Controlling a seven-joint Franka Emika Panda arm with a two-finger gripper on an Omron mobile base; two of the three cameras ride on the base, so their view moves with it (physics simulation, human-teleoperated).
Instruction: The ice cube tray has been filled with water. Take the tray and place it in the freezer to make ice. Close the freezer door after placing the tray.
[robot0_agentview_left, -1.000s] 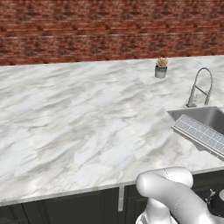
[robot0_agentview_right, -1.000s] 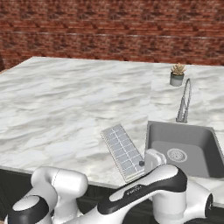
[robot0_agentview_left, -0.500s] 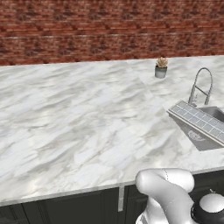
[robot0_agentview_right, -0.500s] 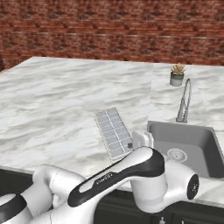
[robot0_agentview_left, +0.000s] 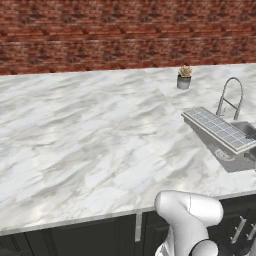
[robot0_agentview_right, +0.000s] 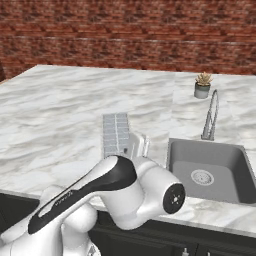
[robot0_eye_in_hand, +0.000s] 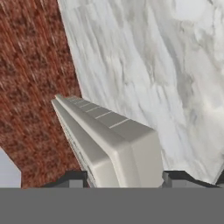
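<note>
Carrying the ice cube tray (robot0_agentview_left: 218, 129) is the job right now. Below the gripper (robot0_eye_in_hand: 120, 180) lies the big marble counter (robot0_agentview_left: 90, 140), with the sink (robot0_agentview_right: 210, 170) just to one side. The 2 fingers are closed on one end of the tray, which sticks out ahead of them. It looks level, though that is hard to judge. Keep it flat and move slowly, so the water (robot0_agentview_right: 116, 131) stays in.

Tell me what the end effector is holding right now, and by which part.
The end effector is shut on the ice cube tray, gripping it across one short end, lifted off the counter.
</note>
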